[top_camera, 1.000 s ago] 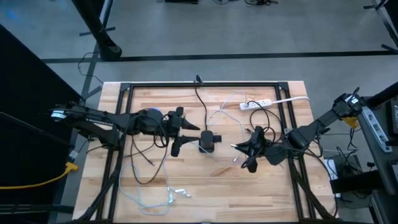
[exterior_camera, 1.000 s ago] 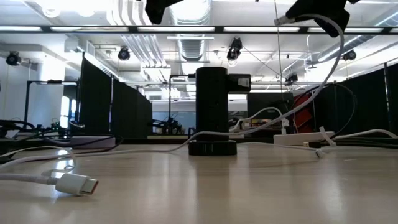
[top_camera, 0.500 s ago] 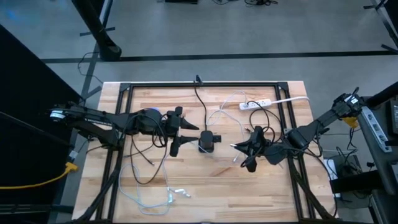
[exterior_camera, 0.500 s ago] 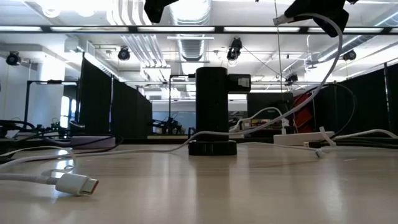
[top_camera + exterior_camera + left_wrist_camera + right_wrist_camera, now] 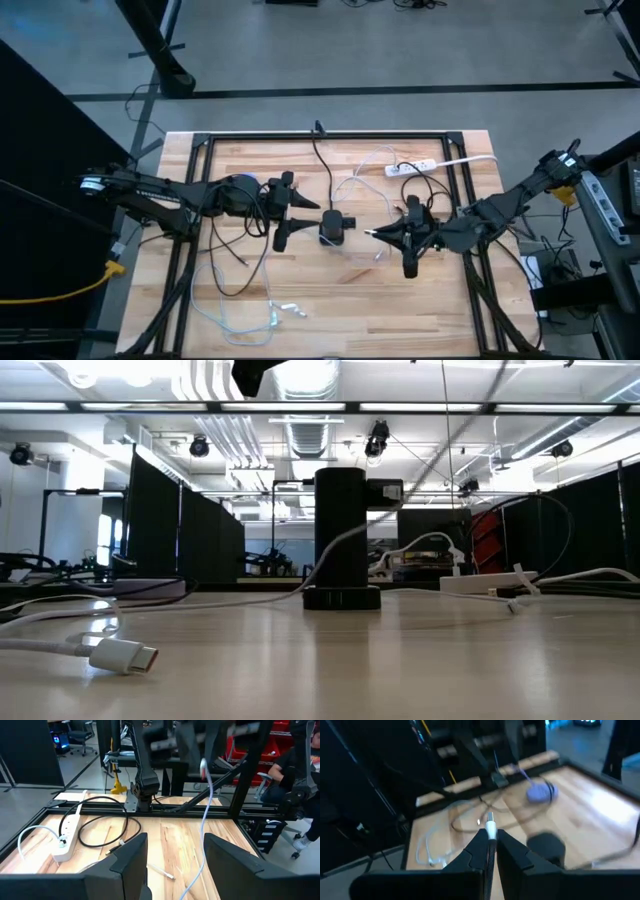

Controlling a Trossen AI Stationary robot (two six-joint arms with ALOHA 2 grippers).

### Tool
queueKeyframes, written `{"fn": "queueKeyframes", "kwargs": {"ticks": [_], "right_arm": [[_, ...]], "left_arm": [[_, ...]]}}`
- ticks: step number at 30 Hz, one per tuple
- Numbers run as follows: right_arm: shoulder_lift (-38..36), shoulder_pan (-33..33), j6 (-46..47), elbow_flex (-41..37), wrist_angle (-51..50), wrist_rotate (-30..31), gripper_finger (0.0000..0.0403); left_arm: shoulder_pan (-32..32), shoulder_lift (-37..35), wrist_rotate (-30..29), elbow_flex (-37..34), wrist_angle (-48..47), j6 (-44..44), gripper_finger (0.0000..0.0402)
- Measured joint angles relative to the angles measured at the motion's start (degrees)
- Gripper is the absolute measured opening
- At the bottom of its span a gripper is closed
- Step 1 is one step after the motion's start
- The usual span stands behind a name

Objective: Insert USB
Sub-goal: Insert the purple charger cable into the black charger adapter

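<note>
Two claws flanked the black charging block (image 5: 332, 228) standing upright near the middle of the wooden surface (image 5: 430, 300). The right claw (image 5: 385, 236) was pinched narrow on the white USB plug (image 5: 491, 826), whose metal tip stuck out past the fingertips and pointed out over the block from well above it. The left claw (image 5: 300, 218) hovered on the block's other side with its fingers (image 5: 131, 856) parted and nothing between them, not touching the block as far as the overhead view showed.

Several things could have spoilt the insertion from there. The block looked tall for its small foot, and nothing held it, so a push from the plug would likely have slid or tipped it instead of seating the connector. Which face carried the port could not be told, so the plug might have met bare plastic. The white cable (image 5: 206, 815) ran steeply and nearly straight from the plug down to the surface; a quick approach could have dragged it against the block. The plug sat only between the fingertips, so any off-axis contact might have twisted it in the grip. Other loose leads and a white power strip (image 5: 414, 166) lay farther back, well apart, and seemed a lesser snag risk.
</note>
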Motion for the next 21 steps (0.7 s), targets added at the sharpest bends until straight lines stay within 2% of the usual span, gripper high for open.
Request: {"fn": "queueKeyframes", "kwargs": {"ticks": [3, 6, 15, 18, 21], "right_arm": [[0.0, 0.0, -2.6, 0.8, -0.3, 0.0, 0.0012], [0.1, 0.0, -1.5, -1.9, -0.4, 0.0, 0.0012], [0.7, 0.0, 14.7, -15.4, 2.0, -0.2, 0.0012], [0.2, 0.0, 14.5, -14.7, 2.8, -1.7, 0.0012], [-1.3, 0.0, 10.3, -11.4, 2.8, -1.8, 0.0012]], "left_arm": [[0.0, 0.0, 0.0, 0.0, 0.0, 0.0, 0.0174], [0.0, 0.0, 0.0, 0.0, 0.0, 0.0, 0.017], [0.0, 0.0, 0.0, 0.0, -0.1, 0.0, 0.0162], [0.0, 0.0, 0.0, 0.0, -0.1, 0.0, 0.0164], [0.0, 0.0, 0.0, 0.0, -0.1, 0.0, 0.0169]]}}
